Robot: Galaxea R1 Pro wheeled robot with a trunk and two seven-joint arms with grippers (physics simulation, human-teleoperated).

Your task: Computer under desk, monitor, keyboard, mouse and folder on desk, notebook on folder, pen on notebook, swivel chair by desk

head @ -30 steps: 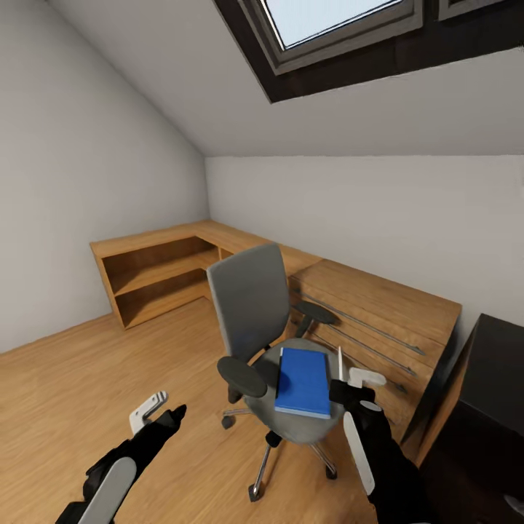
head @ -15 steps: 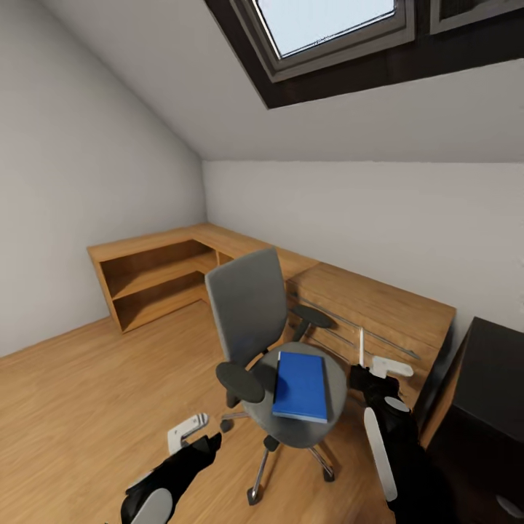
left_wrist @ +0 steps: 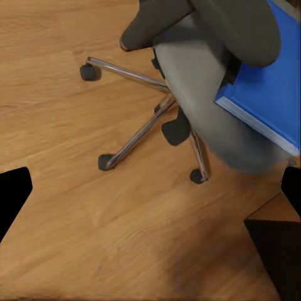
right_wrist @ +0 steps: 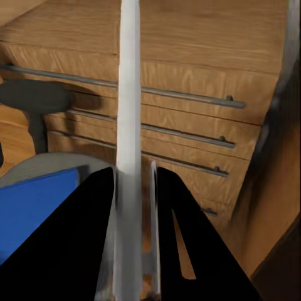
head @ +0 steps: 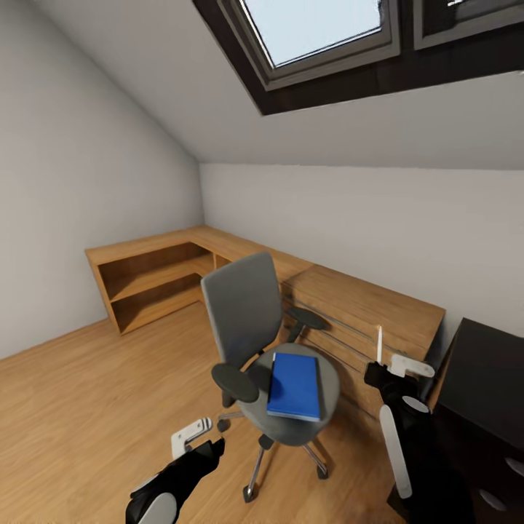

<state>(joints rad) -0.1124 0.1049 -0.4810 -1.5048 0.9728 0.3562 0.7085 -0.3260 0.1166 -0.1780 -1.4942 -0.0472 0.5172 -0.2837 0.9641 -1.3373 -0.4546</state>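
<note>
Left gripper (head: 191,434) well above floor, fingers spread, empty. Bright blue flat folder (head: 294,385) on grey swivel chair (head: 251,320) seat, overhanging front: nudge could roll chair, slide it off. Right gripper (head: 391,366) pinches thin white pen (head: 379,343) upright beside glossy black desk (head: 489,371); may slip.

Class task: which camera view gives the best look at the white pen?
The right wrist view: the pen runs large between the right gripper fingers. The head view shows it small and upright at that gripper.
</note>
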